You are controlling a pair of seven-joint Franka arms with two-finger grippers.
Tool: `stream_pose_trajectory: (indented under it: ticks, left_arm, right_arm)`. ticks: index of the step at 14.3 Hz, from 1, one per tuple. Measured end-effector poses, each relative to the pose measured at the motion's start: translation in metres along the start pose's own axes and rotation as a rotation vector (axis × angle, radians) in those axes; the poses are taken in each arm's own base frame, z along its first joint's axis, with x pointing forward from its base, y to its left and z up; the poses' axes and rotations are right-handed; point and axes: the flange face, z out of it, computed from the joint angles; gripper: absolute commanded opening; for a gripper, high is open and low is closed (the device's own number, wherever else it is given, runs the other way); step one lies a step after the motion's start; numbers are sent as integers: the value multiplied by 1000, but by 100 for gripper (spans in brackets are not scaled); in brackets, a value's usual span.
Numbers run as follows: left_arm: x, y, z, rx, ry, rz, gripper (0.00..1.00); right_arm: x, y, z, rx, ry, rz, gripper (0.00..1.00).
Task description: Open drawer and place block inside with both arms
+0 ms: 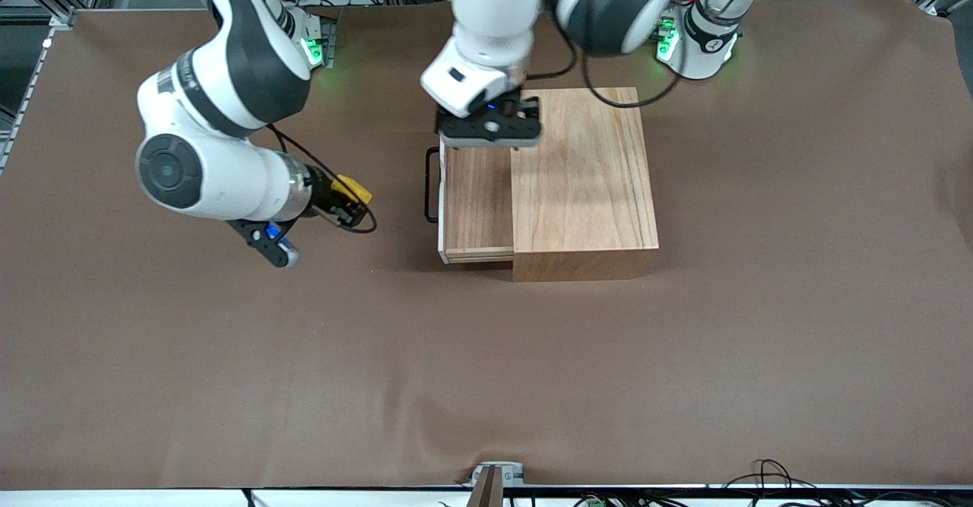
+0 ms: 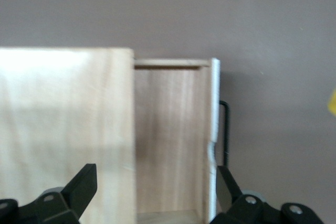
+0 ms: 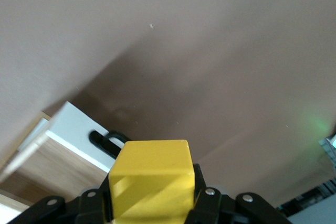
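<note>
— Two arms working? Where is the block (image 3: 151, 179) sitting?

— Clamped in the right gripper (image 1: 343, 201), over bare table (image 1: 486, 370) beside the handle (image 1: 431, 185).

— And the drawer (image 1: 477, 200)?

— Standing pulled out of the wooden box (image 1: 581, 180). The left gripper (image 1: 490, 128) is hanging over its inner edge, fingers spread apart.

— Any readable writing?

— I'm seeing none.

Yellow block (image 3: 152, 179); light-wood drawer (image 1: 477, 201), black handle (image 1: 430, 185); brown table (image 1: 486, 370).

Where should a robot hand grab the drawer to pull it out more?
Grab the thin black wire handle on the drawer front, coming from the right arm's end of the table. It stands off the white-edged panel, so fingers can probably close around it.
</note>
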Motion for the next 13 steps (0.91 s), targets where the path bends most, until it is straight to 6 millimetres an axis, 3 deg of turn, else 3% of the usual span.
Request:
stream_pose_trajectory:
  ticks: [4,7,11,12,13]
  left_arm:
    - [46,-62,-28,-2,19,-23,100]
    - [77,-119,-46,16,13,19,100]
    - [101,-201,-82,42,-7,83,100]
    - [104,-221,-91,46,-10,89,100]
    - [107,-240,-100,49,-11,92,100]
  right_arm:
    - [-27,-13,23,-37,-3,42,0]
    - [-61,-35,44,-19,26,166,0]
    - [-95,-53,68,-2,48,252,0]
    - [-101,-58,73,15,55,281,2]
    - [-108,-63,78,35,61,311,11]
